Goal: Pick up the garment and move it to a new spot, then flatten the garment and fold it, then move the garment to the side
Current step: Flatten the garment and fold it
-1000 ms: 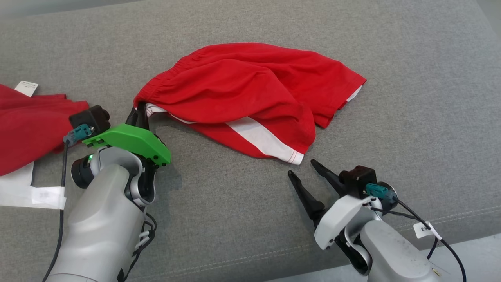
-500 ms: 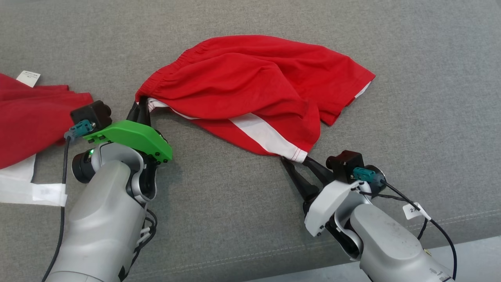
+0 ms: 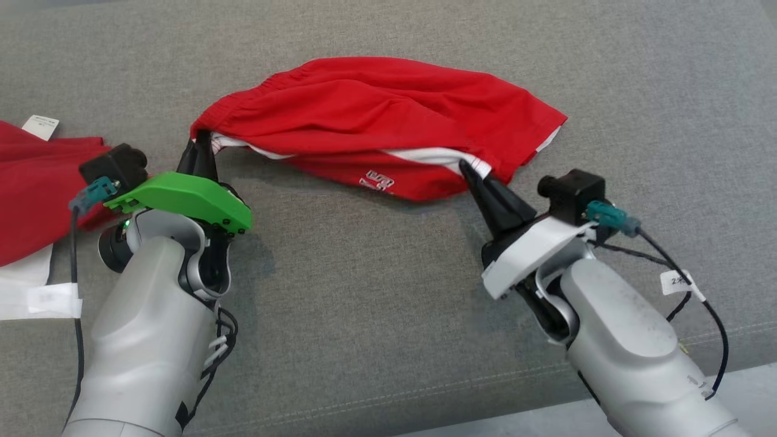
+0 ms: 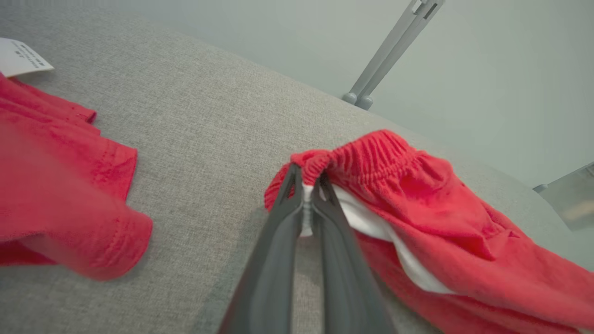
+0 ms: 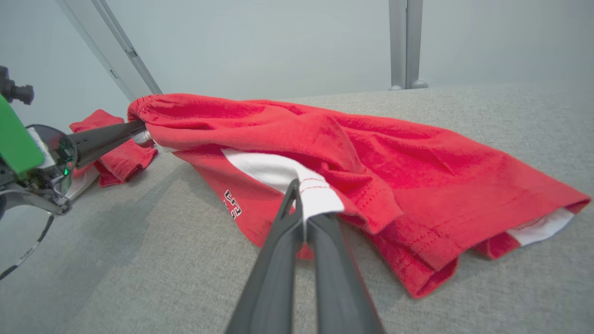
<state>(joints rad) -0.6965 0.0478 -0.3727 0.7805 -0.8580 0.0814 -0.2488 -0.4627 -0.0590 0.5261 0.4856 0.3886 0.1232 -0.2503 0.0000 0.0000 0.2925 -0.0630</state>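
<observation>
The garment is a pair of red shorts (image 3: 376, 115) with white side stripes and a small printed mark, bunched on the grey cushion. My left gripper (image 3: 203, 138) is shut on the elastic waistband corner (image 4: 310, 164) at the shorts' left end. My right gripper (image 3: 468, 169) is shut on the white-striped leg hem (image 5: 320, 197) at the lower right. The cloth hangs slightly lifted between the two grips, and its far leg (image 5: 533, 204) rests on the surface.
A second red garment (image 3: 36, 188) with a white part and paper tags lies at the far left, close to my left arm. The grey cushion (image 3: 364, 291) has a seam and front edge near the bottom. Metal frame legs (image 5: 403, 44) stand behind.
My right gripper closed on the white leg hem and lifted it up and rightward. The left gripper raised the waistband slightly. The shorts stretched out between both grips, showing the printed mark.
</observation>
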